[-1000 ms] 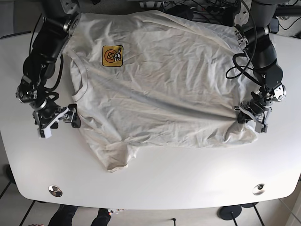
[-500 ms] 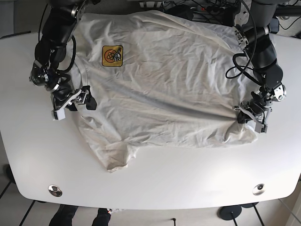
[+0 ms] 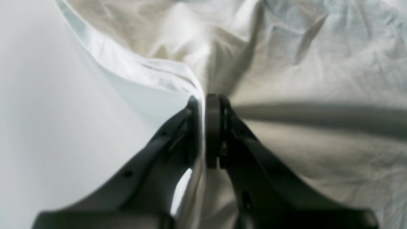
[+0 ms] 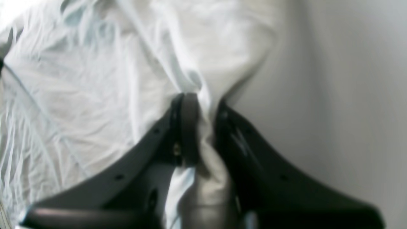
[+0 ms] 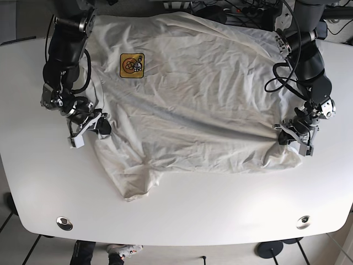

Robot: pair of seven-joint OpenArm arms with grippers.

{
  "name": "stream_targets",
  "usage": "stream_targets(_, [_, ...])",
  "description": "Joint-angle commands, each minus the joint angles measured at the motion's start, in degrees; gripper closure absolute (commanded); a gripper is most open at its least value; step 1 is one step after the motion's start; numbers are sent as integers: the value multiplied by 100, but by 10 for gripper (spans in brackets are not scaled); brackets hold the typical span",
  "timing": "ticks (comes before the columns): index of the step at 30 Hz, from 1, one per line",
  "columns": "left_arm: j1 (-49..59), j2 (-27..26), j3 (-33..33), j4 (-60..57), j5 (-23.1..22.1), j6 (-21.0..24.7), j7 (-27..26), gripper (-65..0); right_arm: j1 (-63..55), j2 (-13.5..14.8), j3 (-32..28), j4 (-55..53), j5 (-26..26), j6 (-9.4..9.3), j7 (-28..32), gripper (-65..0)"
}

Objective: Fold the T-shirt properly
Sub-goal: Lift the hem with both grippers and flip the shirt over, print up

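Note:
The off-white T-shirt (image 5: pixel 193 105) lies spread and wrinkled on the white table (image 5: pixel 220 210), its yellow chest logo (image 5: pixel 132 65) at the upper left. My right gripper (image 5: pixel 95 127) is at the shirt's left edge, below the collar, and is shut on a pinch of cloth. In the right wrist view the T-shirt fabric (image 4: pixel 95 79) bunches up between the fingers of the right gripper (image 4: pixel 203 127). My left gripper (image 5: pixel 290 135) is shut on the T-shirt's right edge. The left wrist view shows the T-shirt hem (image 3: pixel 143 70) squeezed inside the left gripper (image 3: pixel 203 127).
A crumpled sleeve (image 5: pixel 135 185) points toward the front of the table. Two metal fittings (image 5: pixel 64 223) (image 5: pixel 303 222) sit near the front edge. Cables (image 5: pixel 231 10) lie behind the shirt at the back.
My right gripper moved from the bare table left of the shirt onto the shirt's left edge and shut on the cloth. The left gripper kept its hold and place.

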State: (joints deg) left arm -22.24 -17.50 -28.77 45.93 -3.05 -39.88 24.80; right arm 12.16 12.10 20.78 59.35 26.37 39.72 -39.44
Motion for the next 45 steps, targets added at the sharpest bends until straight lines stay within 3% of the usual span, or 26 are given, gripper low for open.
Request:
stream_targets(1, [-110,-83,-28,88,37,27,74,0,-34,96,28,328,-4,28,-34,-14])
stream_targets(5, [-75,-31,-406,739,37,-12,101,0,-315,131,19,1296,-4,28,-342,-17])
stream_targets(7, [-66,75,-432,1205,46,-12,417,0,-377,140,19,1823,-13,28,-597,-17])
stream_targets(13, [-453,268,-371,1908,63,-12,874,0,450,359,2,1832,-57,28,-878,-17])
stream_targets(18, [-1446,286,42,1908,46,-12,1252,0,2164,808,-130,830,-57,28,-1106,-17])
stream_targets(22, [-2994,277,412,1442,72,-12,1252,0,4177,1230,-860,-375,-57,28,-1080,-17])
stream_targets(27, [-4928,154,579,651,81,-12,1252,0,6264,1335,-1598,-981,-57,28,-1071,-19])
stream_targets(32, [-5262,93,605,668,63,-12,1252,0,6264,1344,-1853,-973,-4,28,-1194,-19])
stream_targets(35, [-4550,75,570,677,46,-12,1217,0,6085,1608,-1554,-876,233,28,-1282,-19])
stream_targets(40, [-2871,-75,192,686,37,-12,804,0,3579,1801,-790,346,901,28,-1300,-19])
stream_targets(43, [-1904,-75,-142,941,37,-12,663,0,2006,1757,-218,970,1165,28,-1300,-19])
stream_targets(45, [-980,-48,-450,1389,37,-12,663,0,836,1564,213,1419,1279,28,-1300,-19])
